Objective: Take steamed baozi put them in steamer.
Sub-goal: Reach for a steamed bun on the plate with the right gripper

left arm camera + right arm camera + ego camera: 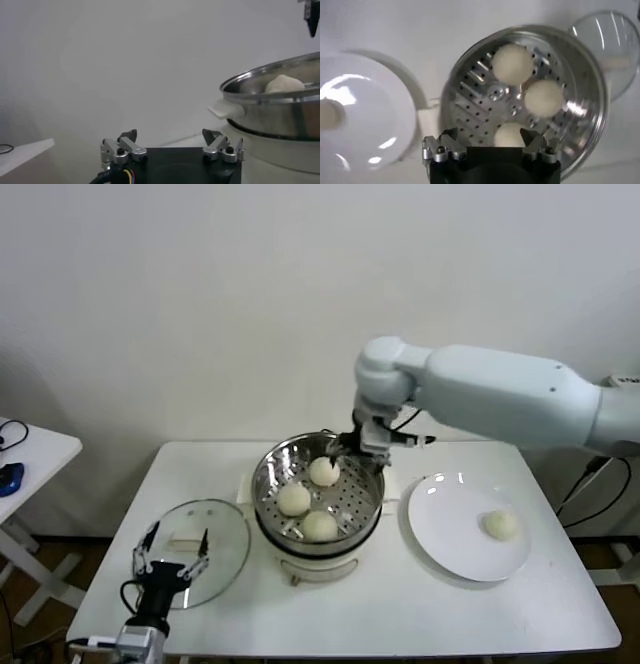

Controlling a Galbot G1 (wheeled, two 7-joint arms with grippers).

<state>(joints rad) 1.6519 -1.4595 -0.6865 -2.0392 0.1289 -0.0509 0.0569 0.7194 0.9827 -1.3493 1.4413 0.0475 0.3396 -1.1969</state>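
- Baozi count in the head view: three buns sit on the perforated tray inside the steamer (pixel 318 502), and a fourth baozi (pixel 501 525) lies on the white plate (pixel 440 534) to the steamer's right.
- Inside the steamer, the rear bun (pixel 323 471) is nearest the right arm, the left bun (pixel 293 499) sits toward the glass lid side, and the front bun (pixel 319 526) is closest to the robot. The three lie close together but it is hard to tell whether they touch.
- The right end effector (pixel 345 446) hangs over the back rim of the steamer, just above and behind the rear bun, fingers spread wide and holding nothing.
- From the right wrist view, the right end effector (pixel 490 145) looks straight down into the pot; one bun (pixel 509 136) lies partly hidden beneath it, with the other two further into the tray (pixel 512 63) (pixel 543 98).
- The left end effector (pixel 170 556) hovers at the front left of the surface (pixel 400 604), over the near edge of the round glass lid (pixel 215 529), fingers released and empty.
- In the left wrist view, the left end effector (pixel 170 145) points past the steamer (pixel 280 110), where one bun top (pixel 284 82) shows above the steel rim.
- The steamer stands on its white base at the middle of the surface, between the lid and the plate.
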